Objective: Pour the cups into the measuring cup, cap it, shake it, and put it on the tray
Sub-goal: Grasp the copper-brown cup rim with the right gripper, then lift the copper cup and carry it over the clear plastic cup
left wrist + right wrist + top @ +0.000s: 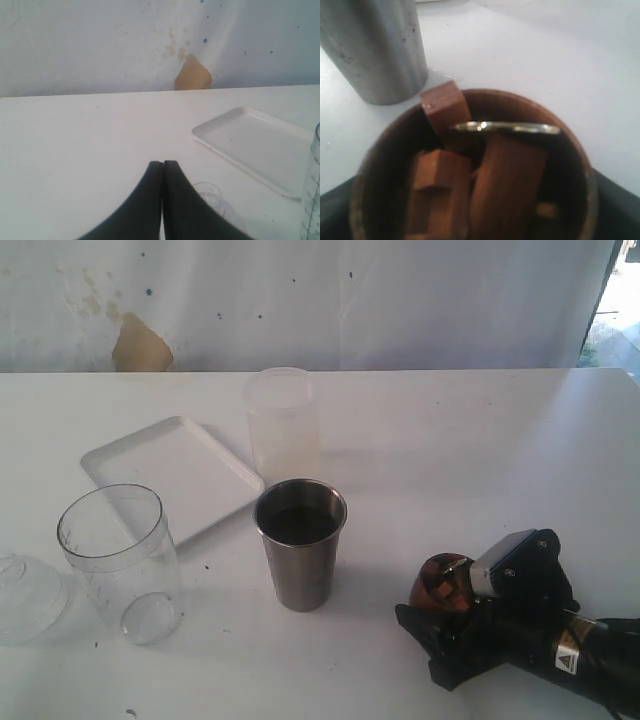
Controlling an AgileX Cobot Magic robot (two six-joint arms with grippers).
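Note:
The brown wooden cup (446, 580) stands at the front right, and my right gripper (440, 605) is shut on its sides. In the right wrist view the cup (572, 150) fills the frame between the dark fingers (332, 212) and holds several wooden blocks and a gold-coloured rod. The steel tumbler (300, 545) stands upright at the centre, just beyond the wooden cup (375, 50). The clear measuring cup (120, 550) stands at the front left, beside the white tray (170, 475). My left gripper (162, 165) is shut and empty, over bare table left of the tray (255, 145).
A frosted whitish cylinder (282, 420) stands behind the steel tumbler, at the tray's right corner. A clear domed lid (25, 595) lies at the left edge next to the measuring cup. A white wall with a brown patch (140, 345) rises behind the table.

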